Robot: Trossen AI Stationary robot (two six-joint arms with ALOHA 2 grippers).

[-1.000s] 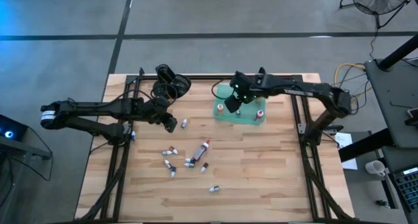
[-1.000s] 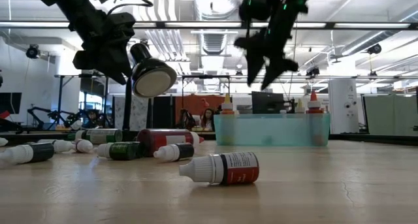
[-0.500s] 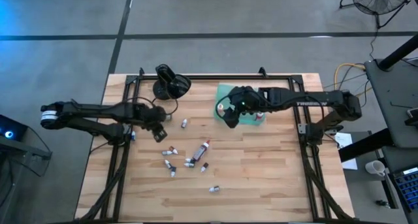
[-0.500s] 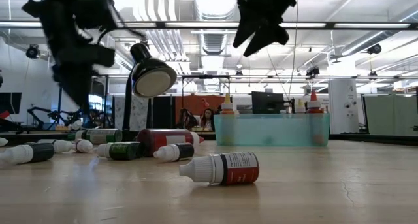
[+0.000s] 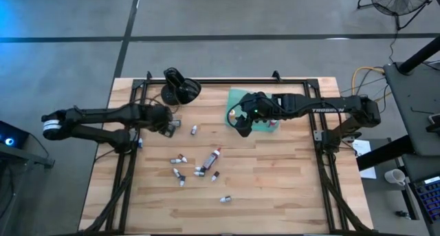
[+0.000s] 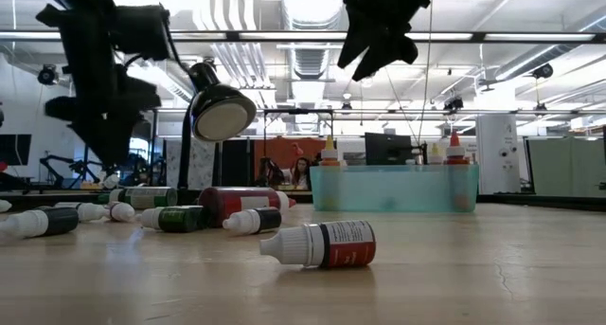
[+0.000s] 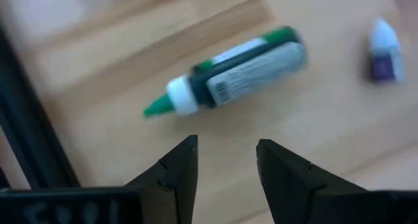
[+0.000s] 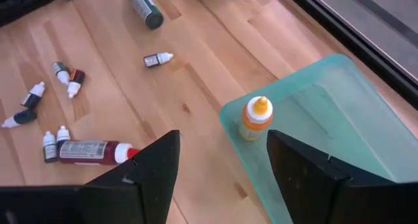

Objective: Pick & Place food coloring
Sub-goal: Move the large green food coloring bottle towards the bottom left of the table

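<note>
1. High view: the wooden table [image 5: 275, 188] carries both arms, the left reaching in from the left edge, the right stretched across the back from the right.
2. The teal tray [image 5: 237, 97] sits at the back, right of centre; an orange-capped bottle [image 8: 257, 117] stands in its near corner, with bare tray floor beside it.
3. A black lamp [image 5: 178, 89] stands at the back, left of the tray.
4. The right gripper [image 5: 242, 120] hangs over the tray's left edge, fingers spread wide with nothing between them. By my reading it has no bottle to place and is free for another pick.
5. The left gripper [image 7: 225, 168] hovers above the boards in front of the lamp, fingers partly apart and empty, pointing at a green-capped bottle [image 7: 228, 70] lying on its side just ahead.
6. The step in hand looks like the left arm's approach to a pick. The next move calls for lowering until the fingers straddle the bottle's body, across its length, then closing.
7. The other food coloring bottles [image 5: 198, 168] lie scattered mid-table, among them a larger red bottle [image 8: 91, 149] and a small white-capped one [image 5: 194, 130].
</note>
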